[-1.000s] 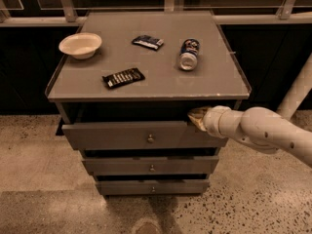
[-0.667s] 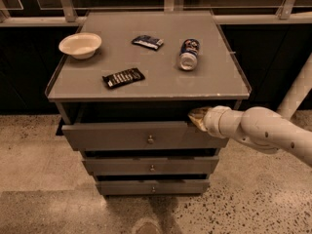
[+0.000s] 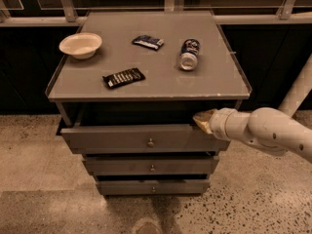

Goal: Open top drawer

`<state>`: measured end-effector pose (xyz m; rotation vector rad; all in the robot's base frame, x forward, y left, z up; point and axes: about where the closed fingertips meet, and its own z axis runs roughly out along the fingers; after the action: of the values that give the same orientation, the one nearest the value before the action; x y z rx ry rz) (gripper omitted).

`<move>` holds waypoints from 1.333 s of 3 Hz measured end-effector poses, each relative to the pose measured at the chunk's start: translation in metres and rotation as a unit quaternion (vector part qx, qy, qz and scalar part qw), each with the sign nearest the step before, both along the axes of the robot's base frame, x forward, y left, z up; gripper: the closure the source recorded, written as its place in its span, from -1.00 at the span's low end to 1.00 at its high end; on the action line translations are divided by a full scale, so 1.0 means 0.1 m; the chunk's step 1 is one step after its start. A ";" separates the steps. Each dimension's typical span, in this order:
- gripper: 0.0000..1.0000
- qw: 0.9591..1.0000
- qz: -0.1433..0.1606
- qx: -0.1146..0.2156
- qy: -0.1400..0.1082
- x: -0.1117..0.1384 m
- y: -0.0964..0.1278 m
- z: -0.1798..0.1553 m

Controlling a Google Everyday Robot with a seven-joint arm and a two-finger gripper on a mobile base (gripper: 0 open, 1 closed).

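The top drawer (image 3: 122,138) is a wide flat grey panel with a small round metal knob (image 3: 150,142) at its centre. It stands pulled out a little from the cabinet, with a dark gap above its front edge. My gripper (image 3: 201,120) reaches in from the right on a white arm (image 3: 263,129). Its tip sits at the drawer's upper right edge, just under the cabinet top.
The grey cabinet top (image 3: 161,82) holds a white bowl (image 3: 80,45), a dark snack bar (image 3: 124,77), a small dark packet (image 3: 147,42) and a can lying on its side (image 3: 188,54). Two narrower grey drawers (image 3: 152,165) sit below. A speckled floor surrounds the cabinet.
The drawer front has come out slightly further and the gripper has shifted with it at the right edge.
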<state>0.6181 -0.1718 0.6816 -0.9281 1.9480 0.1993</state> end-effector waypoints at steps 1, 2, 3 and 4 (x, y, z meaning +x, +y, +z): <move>1.00 1.000 -0.004 -0.010 0.002 0.27 -0.03 0.07; 1.00 1.000 -0.005 -0.011 0.003 0.27 -0.03 0.06; 1.00 1.000 -0.003 -0.009 0.019 0.22 -0.02 -0.05; 1.00 0.999 0.002 -0.005 0.037 0.13 -0.02 -0.14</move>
<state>0.6314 -0.1740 0.6672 -0.9432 2.0166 0.2287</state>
